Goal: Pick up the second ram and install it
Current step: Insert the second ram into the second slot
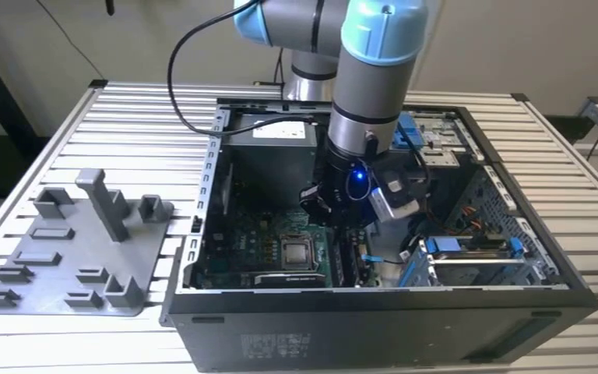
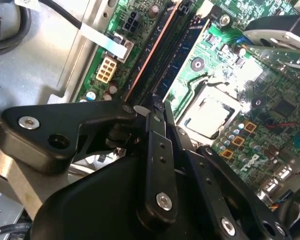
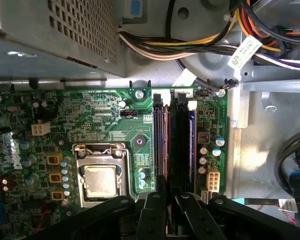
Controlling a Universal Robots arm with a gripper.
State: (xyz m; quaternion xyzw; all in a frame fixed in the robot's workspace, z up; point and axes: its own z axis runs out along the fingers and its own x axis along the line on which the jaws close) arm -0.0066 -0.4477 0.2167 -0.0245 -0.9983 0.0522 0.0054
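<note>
Reaching down into the open computer case, the gripper is seen low over the green motherboard, right above the memory slots. In both wrist views the fingers are drawn close together, pinched on the near end of the second ram, which stands on edge in a slot. 1 grey fixture plate lies well apart on the slatted table.

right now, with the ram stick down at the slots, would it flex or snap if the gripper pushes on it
The second ram is a thin board standing on edge in the slots, so it is probably stiff along its length but fragile to sideways force. The gripper sits over it; an off-centre push could likely tilt it.
</note>
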